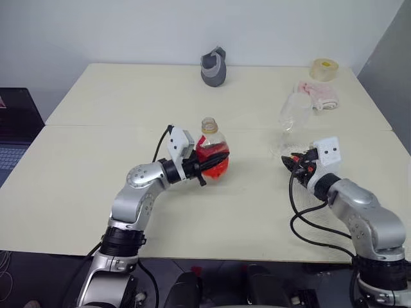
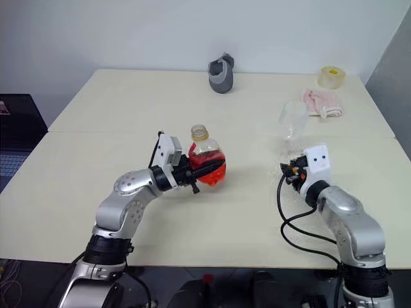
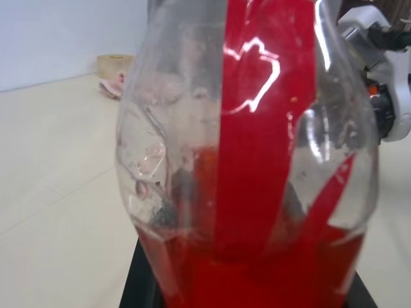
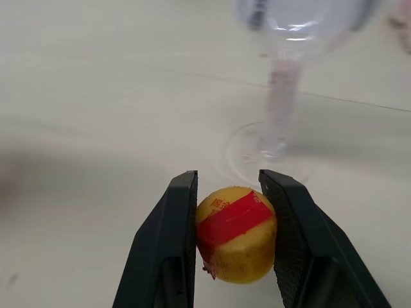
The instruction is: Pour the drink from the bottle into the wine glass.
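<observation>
Bottle [image 1: 211,154] upright near table [image 1: 96,186] centre, clamped at its belly by left gripper [image 1: 204,168], fingers closed on it; neck open, drink [image 1: 215,168] filling only the lower part. Right gripper [image 4: 230,237] clamped on the yellow cap [image 4: 235,233] with its red label strip, low over the table just beside the wine glass [image 1: 292,115]; glass standing, apparently empty.

Step in hand, as judged: get rid of the cap, then pour. Cap best set down well apart from the glass foot; bottle then carried right, neck over the bowl, tipped slowly, since the bowl is narrow and the glass light.

Right wrist view gives cap, stem and foot closely; head views hide the cap behind the fingers. Left wrist view shows liquid level through the bottle wall; head views give bottle-to-glass spacing.
</observation>
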